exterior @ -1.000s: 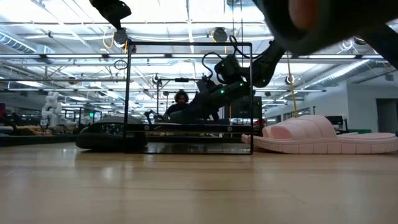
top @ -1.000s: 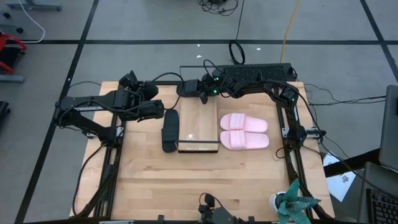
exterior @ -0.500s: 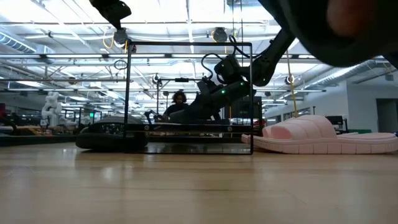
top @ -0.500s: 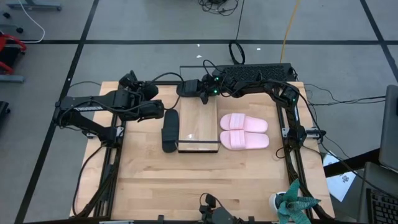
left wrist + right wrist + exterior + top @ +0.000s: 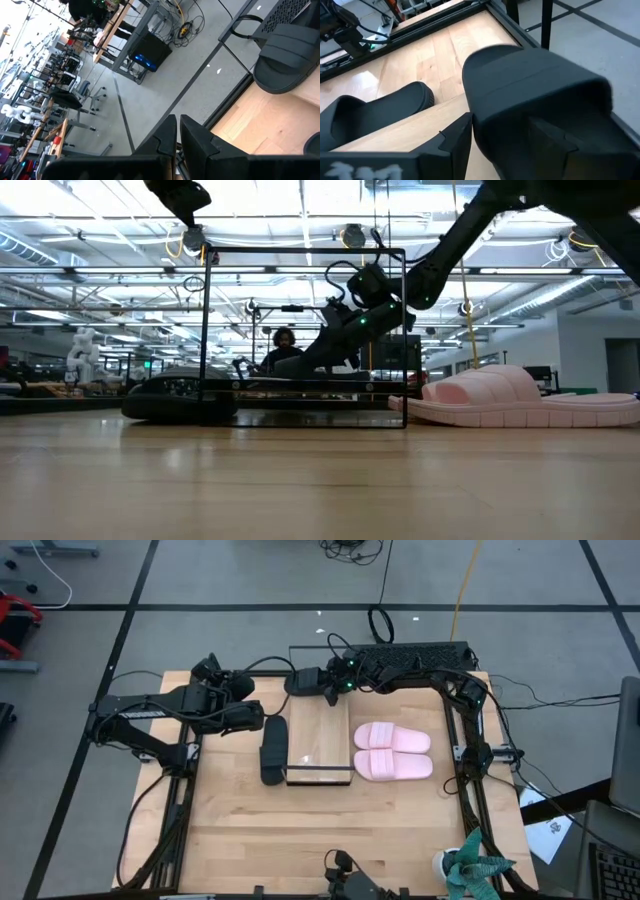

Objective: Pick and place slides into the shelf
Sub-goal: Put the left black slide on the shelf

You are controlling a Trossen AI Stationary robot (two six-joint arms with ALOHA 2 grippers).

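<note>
One black slide (image 5: 273, 748) lies flat on the table against the left side of the shelf (image 5: 320, 735). The pink pair (image 5: 392, 752) lies side by side to the shelf's right. My right gripper (image 5: 322, 682) reaches in along the table's far edge and holds the second black slide (image 5: 303, 680), just past the shelf's far end. My left gripper (image 5: 260, 718) hovers shut by the far end of the lying black slide, touching nothing. In the low view the shelf's black frame (image 5: 205, 330) stands upright. My right gripper (image 5: 502, 120) holds the second black slide at its wide strap (image 5: 530, 85), pinched between the two fingers. One finger (image 5: 455, 142) lies on the strap's outer side; the other blends into the black slide. It comes slanting down from the table's right. In the low view the slide (image 5: 300, 360) sits tilted.
The right arm lies along the table's far edge. Cables and a black box lie beyond that edge. A green-patterned object (image 5: 475, 870) sits at the near right corner. The wooden tabletop (image 5: 320, 830) stretches toward the near edge. A person (image 5: 285, 345) shows far behind the table.
The right arm's upper part, a large dark blur at the top right of the low view, has swung out toward the right. The right gripper with the black slide has risen slightly. The left arm and the other slides have stayed still.
</note>
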